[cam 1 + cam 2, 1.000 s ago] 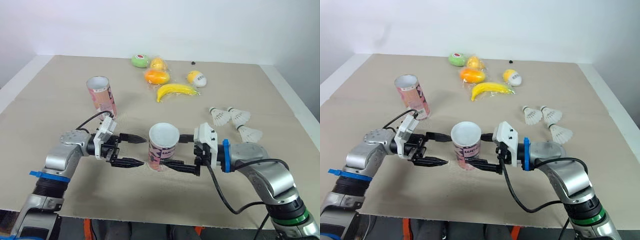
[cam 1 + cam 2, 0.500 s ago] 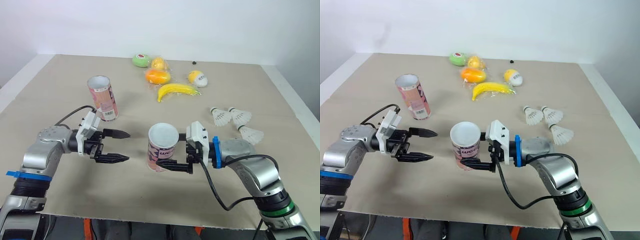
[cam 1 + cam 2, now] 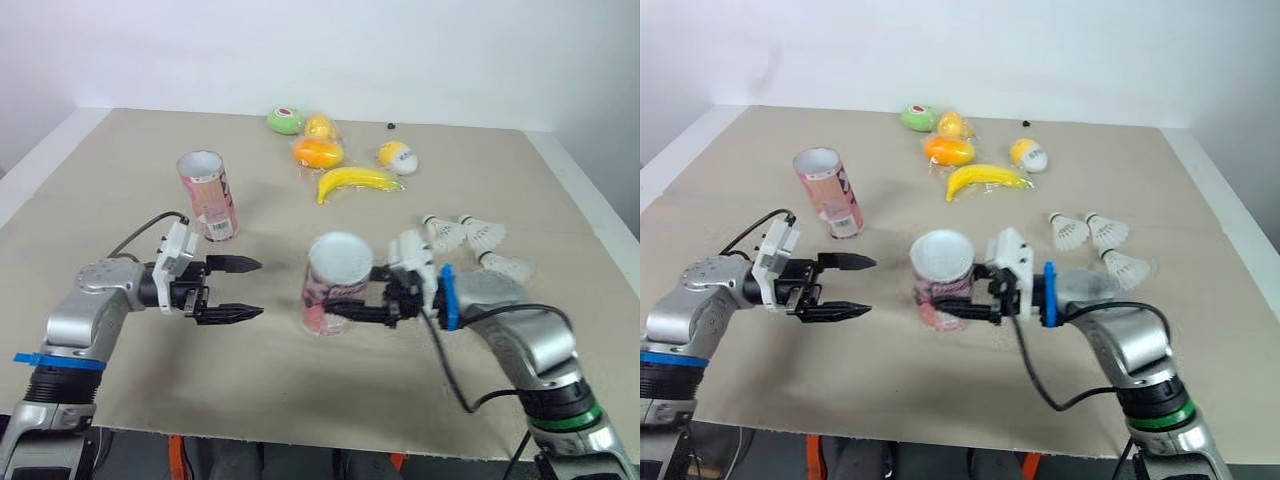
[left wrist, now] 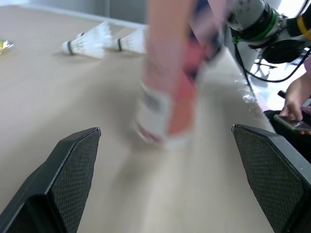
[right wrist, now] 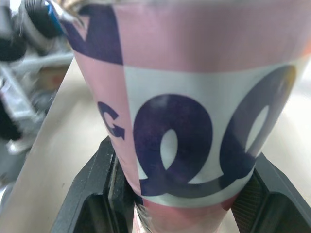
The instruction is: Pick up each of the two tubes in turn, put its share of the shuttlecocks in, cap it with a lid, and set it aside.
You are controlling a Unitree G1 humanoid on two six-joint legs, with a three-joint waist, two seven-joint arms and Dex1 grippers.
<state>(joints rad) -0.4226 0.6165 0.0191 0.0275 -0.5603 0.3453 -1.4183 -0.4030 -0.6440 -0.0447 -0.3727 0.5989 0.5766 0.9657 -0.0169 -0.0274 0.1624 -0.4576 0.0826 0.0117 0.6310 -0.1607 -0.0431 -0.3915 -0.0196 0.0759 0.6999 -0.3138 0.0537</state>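
Observation:
A pink tube [image 3: 335,268] with a white top is being lifted, slightly tilted, near the middle of the table, and my right gripper [image 3: 338,302] is shut on its lower part from the right. Its wrist view has the tube's printed wall [image 5: 194,111] between the two fingers. My left gripper [image 3: 258,289] hangs open a short way left of that tube, holding nothing; its wrist view has the blurred tube [image 4: 170,92] ahead. A second pink tube [image 3: 207,195] stands upright at the back left. Three shuttlecocks [image 3: 440,232] lie on the table to the right, beyond my right arm.
Toy fruit lies at the back: a banana [image 3: 355,182], an orange piece [image 3: 318,153], a green one [image 3: 285,121], a yellow one [image 3: 320,126] and a yellow-white one [image 3: 397,157]. A person's hand [image 4: 291,109] with a phone is off the table's front side.
My left gripper has drawn back left from the middle tube, open. The right gripper has taken hold and has shifted the tube slightly right, tilting it.

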